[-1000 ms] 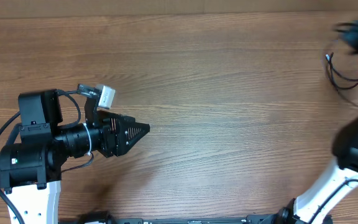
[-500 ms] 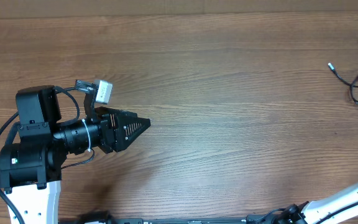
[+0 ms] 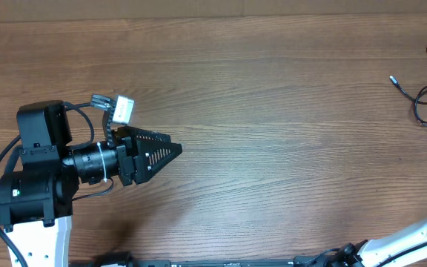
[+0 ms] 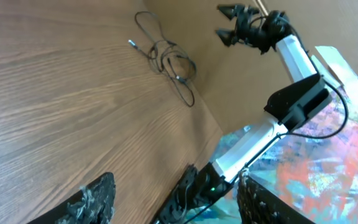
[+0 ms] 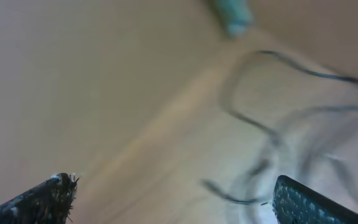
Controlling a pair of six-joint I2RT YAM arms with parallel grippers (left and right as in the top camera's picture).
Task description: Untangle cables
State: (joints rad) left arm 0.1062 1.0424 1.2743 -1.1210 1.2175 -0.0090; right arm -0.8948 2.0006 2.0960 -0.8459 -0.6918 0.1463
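Note:
The cables (image 3: 425, 95) are thin black wires lying in a loose tangle at the table's far right edge, one small plug tip (image 3: 393, 77) pointing left. In the left wrist view the cables (image 4: 166, 55) lie far off on the wood. My left gripper (image 3: 170, 152) hovers over the left part of the table, far from them; its fingers (image 4: 92, 202) stand apart with nothing between. My right gripper (image 4: 246, 30) is raised in the air beyond the tangle, jaws spread. In the blurred right wrist view, the right gripper (image 5: 179, 199) is open above the cables (image 5: 272, 143).
The wooden table (image 3: 258, 111) spans the view. A white camera (image 3: 123, 110) sits on a bracket on the left gripper. The right arm's white link (image 3: 414, 237) enters at the bottom right. Past the table's right edge lies a colourful floor covering (image 4: 353, 162).
The right gripper has opened, let go of the cables and left the overhead view. The cables now lie on the table at the right edge. The left arm has barely shifted.

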